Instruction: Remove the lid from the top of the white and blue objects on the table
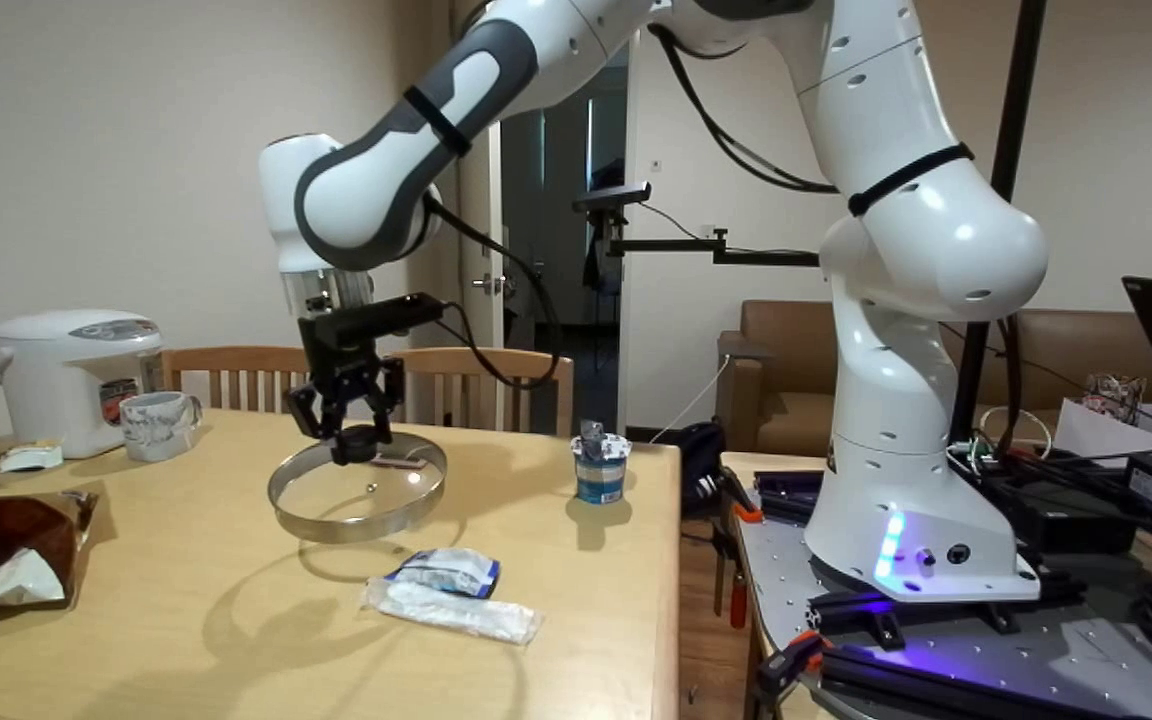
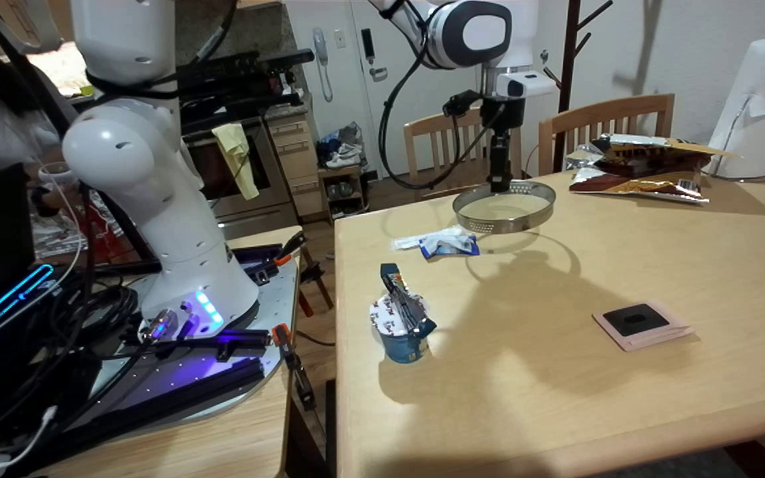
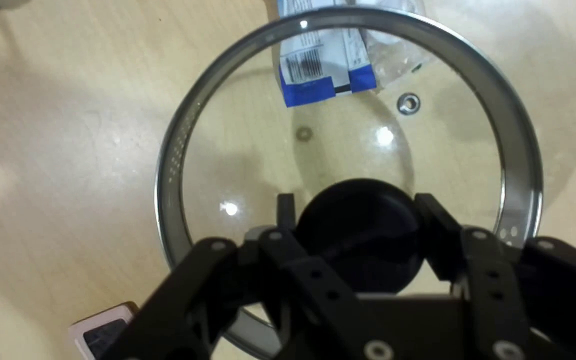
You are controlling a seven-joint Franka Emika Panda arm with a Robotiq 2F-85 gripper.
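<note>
The round glass lid with a metal rim (image 1: 351, 525) hangs in the air above the light wooden table (image 1: 186, 640). It also shows in an exterior view (image 2: 505, 224) and in the wrist view (image 3: 448, 145). My gripper (image 1: 348, 428) is shut on its dark centre knob (image 3: 358, 235), with a finger on either side. The lid casts a ring shadow on the table. A white and blue packet (image 1: 446, 572) and a clear-white wrapper (image 1: 456, 612) lie uncovered beside the lid in both exterior views. In the wrist view the packet (image 3: 308, 62) shows partly through the glass.
A blue and white cup (image 1: 601, 478) with a dark sachet on top stands near the table edge by the robot. A mug (image 1: 158, 428), a white water boiler (image 1: 76, 380), brown foil bags (image 2: 648, 172), a pink-and-black packet (image 2: 638, 324) and a paper towel roll (image 2: 758, 106) are also there.
</note>
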